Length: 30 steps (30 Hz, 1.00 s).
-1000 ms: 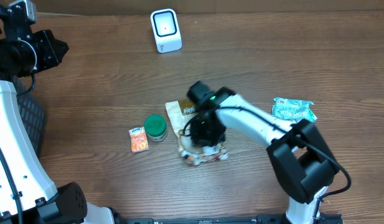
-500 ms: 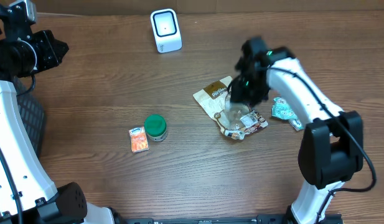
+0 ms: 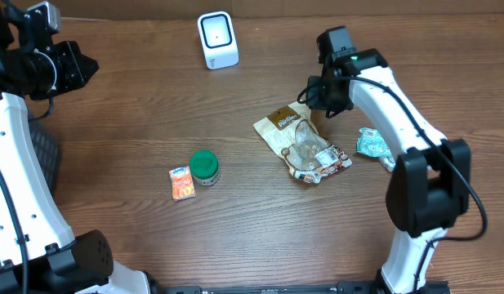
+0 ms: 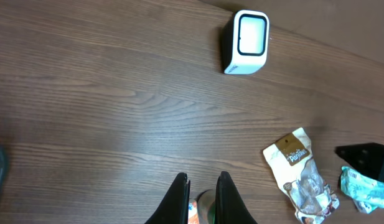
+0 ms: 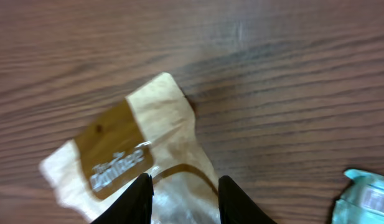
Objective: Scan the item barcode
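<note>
the tan and clear plastic snack pouch (image 3: 301, 148) is found flat on the brown wooden surface (image 3: 137, 114), well apart from the white box-shaped barcode scanner (image 3: 217, 39), so the scan is judged not yet done. the right fingers (image 5: 233, 198) are held parted over the pouch's upper corner with nothing gripped, while the left fingers (image 4: 177, 200) are closed and empty, far off to the left. a grasp, a carry to the scanner and the barcode's presentation are judged to remain.
</note>
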{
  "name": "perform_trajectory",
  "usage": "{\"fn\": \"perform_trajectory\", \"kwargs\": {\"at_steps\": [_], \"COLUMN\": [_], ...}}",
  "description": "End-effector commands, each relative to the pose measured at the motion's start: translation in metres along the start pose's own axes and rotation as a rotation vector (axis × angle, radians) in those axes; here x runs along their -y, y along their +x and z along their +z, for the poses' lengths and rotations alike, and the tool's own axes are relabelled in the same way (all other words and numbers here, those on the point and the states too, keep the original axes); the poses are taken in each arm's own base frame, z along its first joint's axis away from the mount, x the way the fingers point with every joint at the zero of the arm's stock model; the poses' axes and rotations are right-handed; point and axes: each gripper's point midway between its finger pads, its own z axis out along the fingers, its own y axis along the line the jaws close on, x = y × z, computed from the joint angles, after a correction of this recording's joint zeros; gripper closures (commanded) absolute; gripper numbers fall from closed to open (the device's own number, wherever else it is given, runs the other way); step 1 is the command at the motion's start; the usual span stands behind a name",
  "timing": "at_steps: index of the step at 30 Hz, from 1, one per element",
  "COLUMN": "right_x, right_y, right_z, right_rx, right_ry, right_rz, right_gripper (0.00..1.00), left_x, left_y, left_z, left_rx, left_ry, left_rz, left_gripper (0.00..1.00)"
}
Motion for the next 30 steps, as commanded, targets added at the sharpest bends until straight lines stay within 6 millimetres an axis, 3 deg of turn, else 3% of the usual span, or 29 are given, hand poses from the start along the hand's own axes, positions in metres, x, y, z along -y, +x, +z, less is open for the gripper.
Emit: {"fn": "perform_trajectory", "kwargs": {"at_steps": [1, 6, 11, 16, 21, 26, 30], "right_x": [-0.001, -0.016, -0.048, -0.079, -0.098, -0.108, -0.092], "right_y": [0.006, 0.015, 0.028, 0.055, 0.082, 0.119, 0.151], "right_z": [0.023, 0.038, 0.038, 0.033, 0.03, 0.018, 0.007], "right_rx": [-0.048, -0.094, -0.129, -0.185, -0.248, -0.378, -0.512], "right_ry": [-0.002, -0.06, -0.19, -0.259, -0.272, -0.338, -0.292], "right_rz": [0.008, -0.037, -0.188, -0.333, -0.388, -0.453, -0.529], "right_gripper": [0.67, 0.67, 0.67, 0.67, 0.67, 0.67, 0.67], "left_x": [0.005, 0.006, 0.006, 0.006, 0.006, 0.006, 0.006], "left_y": [-0.001, 0.0, -0.002, -0.001, 0.0, 0.002, 0.002], "left_z": [0.002, 0.002, 0.002, 0.002, 0.002, 0.002, 0.002], "left_rx": [0.0, -0.002, 0.002, 0.0, -0.002, -0.01, -0.011], "left_ry": [0.014, 0.015, 0.015, 0.015, 0.014, 0.015, 0.014], "left_rz": [0.034, 0.039, 0.042, 0.04, 0.04, 0.054, 0.054], "left_gripper": [0.96, 0.96, 0.96, 0.96, 0.96, 0.96, 0.96]}}
